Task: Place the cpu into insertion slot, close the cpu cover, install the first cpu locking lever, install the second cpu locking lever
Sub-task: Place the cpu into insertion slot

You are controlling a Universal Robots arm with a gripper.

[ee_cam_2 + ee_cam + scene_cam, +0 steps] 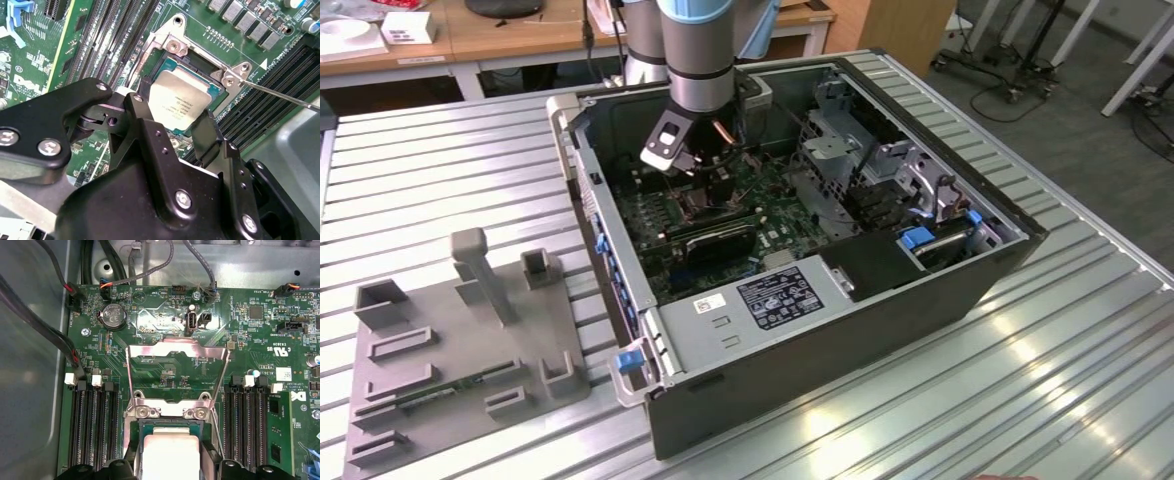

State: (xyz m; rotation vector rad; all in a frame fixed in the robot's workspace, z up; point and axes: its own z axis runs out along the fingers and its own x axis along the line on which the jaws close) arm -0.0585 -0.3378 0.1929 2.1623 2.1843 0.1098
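I reach down into the open computer case (854,340), which lies in the middle of the exterior view on a ribbed metal table (440,170). My gripper (704,168) hangs in the upper middle of that frame, over the green motherboard (647,215). In both wrist views my fingers (205,132) are clamped on two opposite edges of the cpu (180,97). Its pale metal top faces up and it sits within the socket frame; I cannot tell whether it is fully seated. The cpu cover (165,350) stands swung open beyond the socket, with the board showing through its window. A thin wire lever (280,95) juts free beside the socket. A grey fixture tray (454,350) lies at the exterior view's lower left
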